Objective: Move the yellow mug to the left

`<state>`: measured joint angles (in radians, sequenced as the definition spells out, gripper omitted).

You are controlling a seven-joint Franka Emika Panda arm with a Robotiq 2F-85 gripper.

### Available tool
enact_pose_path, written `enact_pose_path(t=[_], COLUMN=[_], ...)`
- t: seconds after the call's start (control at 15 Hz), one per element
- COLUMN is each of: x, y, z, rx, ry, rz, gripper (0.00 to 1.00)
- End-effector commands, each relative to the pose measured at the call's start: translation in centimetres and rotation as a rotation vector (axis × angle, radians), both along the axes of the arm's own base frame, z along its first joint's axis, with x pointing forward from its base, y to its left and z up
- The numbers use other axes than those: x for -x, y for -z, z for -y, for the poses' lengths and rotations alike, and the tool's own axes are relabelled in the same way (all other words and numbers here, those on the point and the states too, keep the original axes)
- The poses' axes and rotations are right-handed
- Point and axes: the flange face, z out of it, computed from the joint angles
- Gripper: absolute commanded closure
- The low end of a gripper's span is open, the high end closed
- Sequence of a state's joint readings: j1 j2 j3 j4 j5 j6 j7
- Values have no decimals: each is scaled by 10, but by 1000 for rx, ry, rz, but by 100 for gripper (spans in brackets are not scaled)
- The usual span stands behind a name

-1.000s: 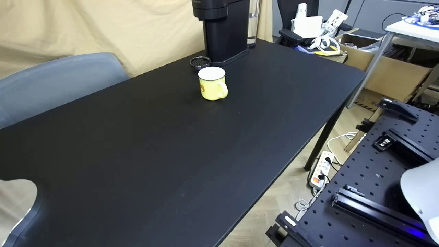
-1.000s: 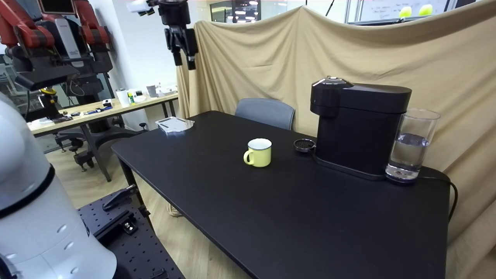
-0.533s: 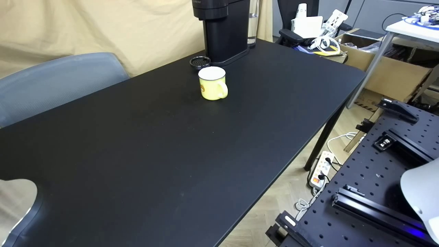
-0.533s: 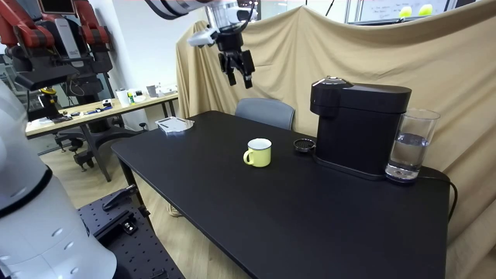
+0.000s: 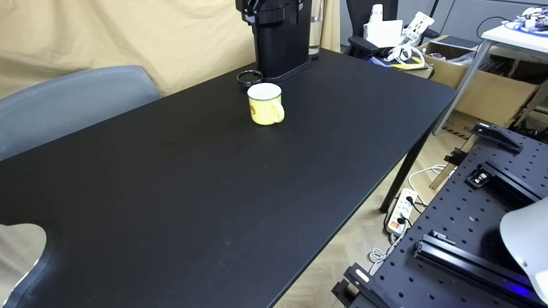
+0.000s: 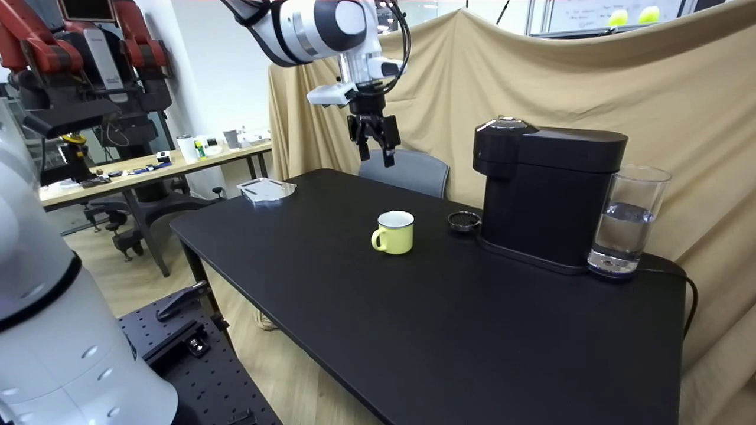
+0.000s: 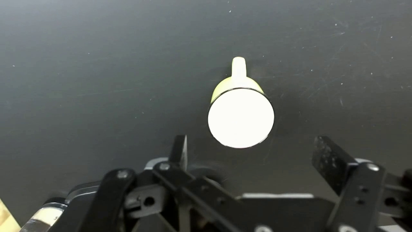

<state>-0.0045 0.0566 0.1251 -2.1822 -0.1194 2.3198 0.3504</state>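
Observation:
The yellow mug (image 5: 262, 113) stands upright on the black table in both exterior views (image 6: 398, 239). In the wrist view the mug (image 7: 240, 117) is seen from above, its inside bright white and its handle towards the top of the picture. My gripper (image 7: 252, 151) is open and empty, with its fingers (image 7: 331, 161) wide apart. The mug's opening lies between and just ahead of the fingertips in that picture. In an exterior view the gripper (image 6: 377, 159) hangs well above the table, touching nothing. It shows partly at the top edge in an exterior view (image 5: 274, 15).
A black coffee machine (image 6: 546, 200) with a glass water tank (image 6: 626, 224) stands on the table (image 6: 472, 330). Its round drip tray (image 6: 464, 221) sits near the mug. A clear plate (image 6: 266, 190) lies at the table's far end. A grey chair (image 6: 407, 170) stands behind.
My gripper has moved right and come down towards the mug in an exterior view, and now enters at the top of an exterior view. The mug has not moved.

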Motion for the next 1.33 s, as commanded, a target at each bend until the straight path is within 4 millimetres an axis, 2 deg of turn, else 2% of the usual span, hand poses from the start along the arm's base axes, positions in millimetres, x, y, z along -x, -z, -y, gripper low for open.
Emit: enact_pose_path(t=[0.0,0.07,0.2,0.4,0.6,0.8,1.13,1.27], x=[0,-4,-20,-50,-78,-99,-115,-117], y=[-2,-1,16,50,85,111,127,133], z=[1,2,11,26,29,13,-35,-45], rx=[0,15,30,30,33,31,33,22], ry=[0,30,63,80,79,41,-34,-30], rz=[3,-3,-45,-109,-161,-208,-252,-281], gripper=[0,0,0,0,0,0,0,0])
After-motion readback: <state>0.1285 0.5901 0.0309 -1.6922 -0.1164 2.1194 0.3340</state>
